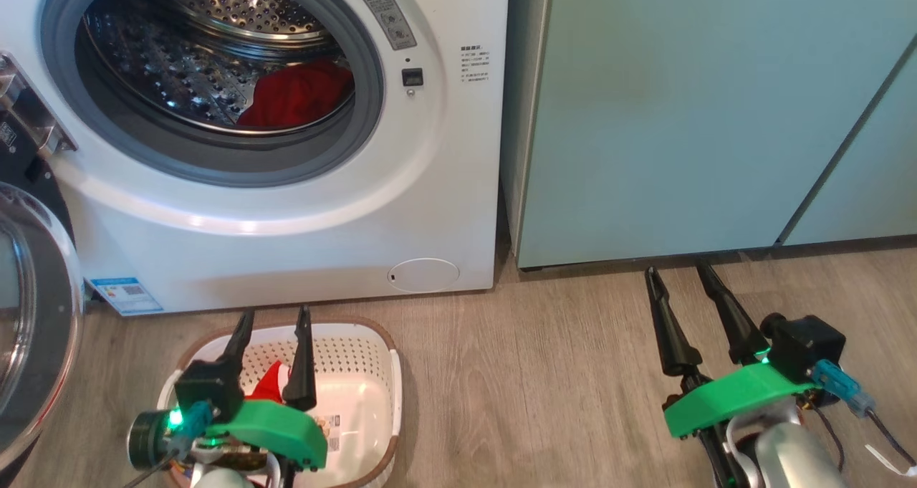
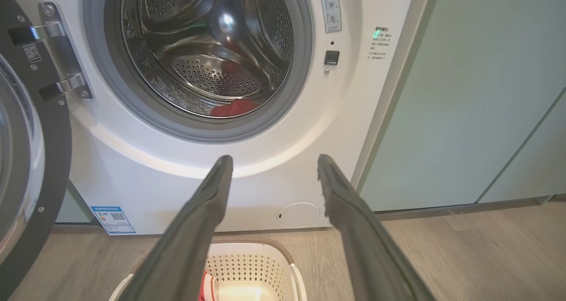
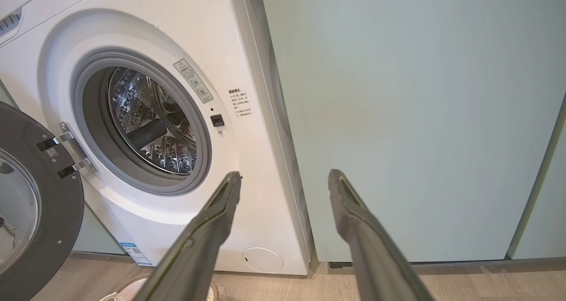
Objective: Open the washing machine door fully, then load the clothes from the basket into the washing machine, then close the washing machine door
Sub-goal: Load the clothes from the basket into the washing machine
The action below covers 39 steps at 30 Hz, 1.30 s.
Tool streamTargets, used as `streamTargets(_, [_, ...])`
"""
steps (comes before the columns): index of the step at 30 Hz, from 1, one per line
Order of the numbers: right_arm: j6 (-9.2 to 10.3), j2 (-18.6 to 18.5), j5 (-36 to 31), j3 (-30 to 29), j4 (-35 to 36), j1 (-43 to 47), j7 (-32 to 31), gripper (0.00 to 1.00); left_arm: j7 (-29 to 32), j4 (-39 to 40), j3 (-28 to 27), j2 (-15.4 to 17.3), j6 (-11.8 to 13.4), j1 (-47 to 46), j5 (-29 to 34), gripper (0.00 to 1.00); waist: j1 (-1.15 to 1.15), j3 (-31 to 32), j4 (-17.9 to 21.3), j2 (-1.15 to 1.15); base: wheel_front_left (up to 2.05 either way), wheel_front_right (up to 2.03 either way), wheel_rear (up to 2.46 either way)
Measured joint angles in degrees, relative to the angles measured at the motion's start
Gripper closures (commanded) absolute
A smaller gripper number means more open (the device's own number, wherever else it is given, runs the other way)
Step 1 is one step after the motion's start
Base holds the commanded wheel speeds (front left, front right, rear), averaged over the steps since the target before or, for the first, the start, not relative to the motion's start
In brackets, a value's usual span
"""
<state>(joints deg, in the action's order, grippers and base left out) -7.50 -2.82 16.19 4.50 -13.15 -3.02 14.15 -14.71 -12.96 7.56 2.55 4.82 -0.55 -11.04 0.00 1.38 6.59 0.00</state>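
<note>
The left gripper (image 1: 276,312) hangs over the basket (image 1: 358,355), fingers spread wide and empty; a scrap of red cloth (image 1: 269,384) lies inside the basket. The right gripper (image 1: 677,269), equally wide and empty, hovers above the wood floor (image 1: 516,373) near the teal cabinet (image 1: 680,115). Beyond, the washing machine door (image 1: 39,316) stands swung open at the left of the washing machine (image 1: 301,223), and a red garment (image 1: 297,94) lies in the steel drum (image 1: 179,58).
</note>
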Motion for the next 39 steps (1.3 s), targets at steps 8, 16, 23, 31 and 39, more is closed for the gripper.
streamTargets(8, [0.0, 0.0, 0.0, 0.0, 0.0, 0.0, 0.1, 0.0, 0.0, -0.3, 0.1, 0.0, 0.0, 0.0, 0.0, 0.0, 0.0, -0.2, -0.1, 0.0, 0.0, 0.0, 0.0])
streamTargets(16, [0.0, 0.0, 0.0, 0.1, 0.1, 0.0, 0.1, 0.0, 0.0, -0.9, 0.8, 0.0, 0.1, 0.0, 0.6, 0.0, 0.0, -0.9, -0.1, 0.0, 0.0, 0.0, 0.0])
streamTargets(23, [0.0, 0.0, 0.0, 0.6, 0.4, -0.1, 0.1, 0.0, 0.0, -7.2, 1.4, 0.0, 1.5, -0.4, 1.1, 0.0, 0.0, -3.6, -0.3, 0.0, 0.0, 0.0, 0.0])
streamTargets(31, [0.0, 0.0, -0.3, 0.9, 1.3, -2.5, 0.0, 0.0, 0.0, -16.2, 1.6, 0.0, 0.9, -5.9, 0.5, 0.0, 0.0, -9.0, -0.3, 0.0, 0.0, 0.0, 0.0])
streamTargets(39, [0.0, 0.0, -1.3, 1.6, 2.8, -6.2, 0.0, 0.0, 0.0, -29.7, 1.8, 0.8, 0.4, -17.2, 3.7, 0.0, 0.01, -17.0, 0.0, 0.0, 0.0, 0.0, 0.0])
